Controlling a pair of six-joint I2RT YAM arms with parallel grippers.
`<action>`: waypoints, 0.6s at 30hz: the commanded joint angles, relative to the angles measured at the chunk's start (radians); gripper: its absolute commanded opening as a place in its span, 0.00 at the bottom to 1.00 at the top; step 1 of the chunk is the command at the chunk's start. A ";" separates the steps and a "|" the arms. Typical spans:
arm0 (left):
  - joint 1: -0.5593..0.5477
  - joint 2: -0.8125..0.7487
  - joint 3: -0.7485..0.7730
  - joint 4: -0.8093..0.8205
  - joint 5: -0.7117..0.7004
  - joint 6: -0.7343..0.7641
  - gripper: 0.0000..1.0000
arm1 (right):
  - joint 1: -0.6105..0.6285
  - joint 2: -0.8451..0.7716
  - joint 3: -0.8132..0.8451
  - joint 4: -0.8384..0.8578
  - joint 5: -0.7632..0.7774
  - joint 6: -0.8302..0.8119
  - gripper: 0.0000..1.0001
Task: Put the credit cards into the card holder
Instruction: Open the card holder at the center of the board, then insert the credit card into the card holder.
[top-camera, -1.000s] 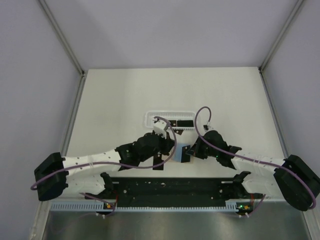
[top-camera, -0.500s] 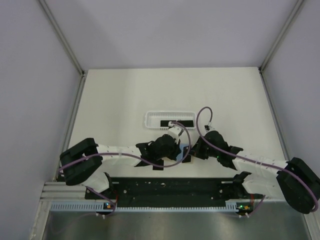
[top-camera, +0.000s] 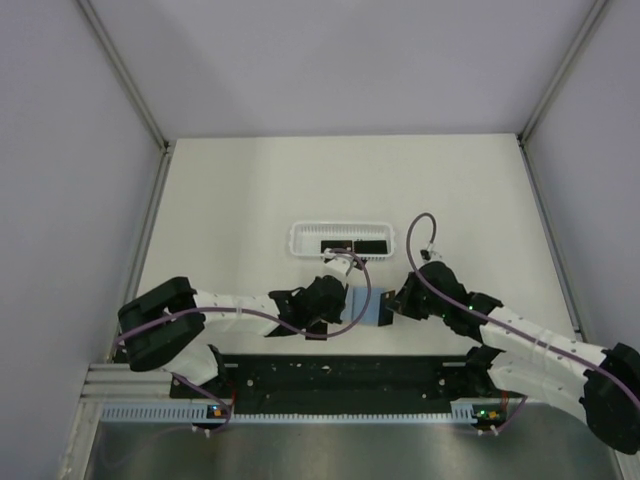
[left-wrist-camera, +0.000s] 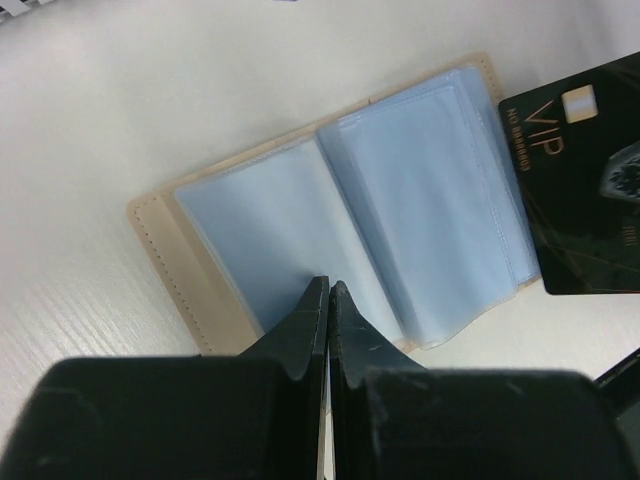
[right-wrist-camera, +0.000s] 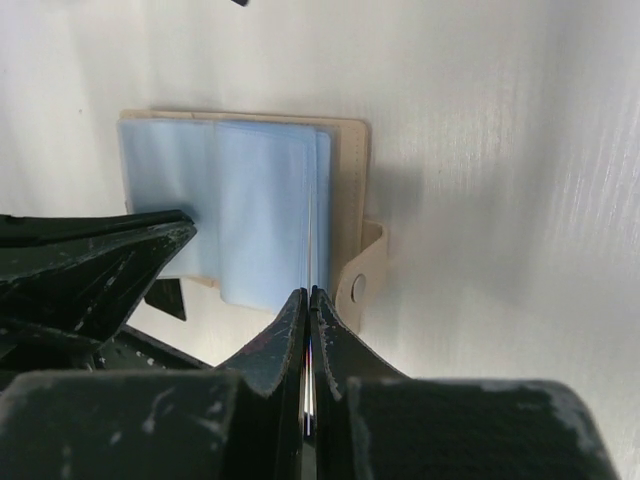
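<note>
The card holder lies open on the table between my two grippers, with pale blue sleeves inside a tan cover. My left gripper is shut with nothing in it, and its tips rest on the holder's left page. My right gripper is shut on a black credit card, which shows edge-on over the holder's right page. In the top view the left gripper and right gripper flank the holder. More black credit cards lie in the basket.
A long white perforated basket stands just behind the holder. The holder's tan snap tab sticks out on its right side. The left gripper's fingers reach in from the holder's left. Grey walls close off the table on three sides.
The left arm has lowered its gripper onto the holder's left side. The right gripper has shifted slightly right, and more of the blue sleeves shows.
</note>
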 joint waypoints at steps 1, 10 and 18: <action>-0.002 0.016 -0.006 0.014 -0.021 -0.023 0.00 | -0.009 -0.096 0.093 -0.107 0.058 -0.045 0.00; -0.002 -0.023 -0.018 0.009 -0.033 -0.028 0.00 | -0.009 0.034 0.191 0.084 -0.104 -0.036 0.00; -0.001 -0.061 -0.038 0.019 -0.036 -0.043 0.00 | -0.005 0.272 0.119 0.373 -0.163 0.078 0.00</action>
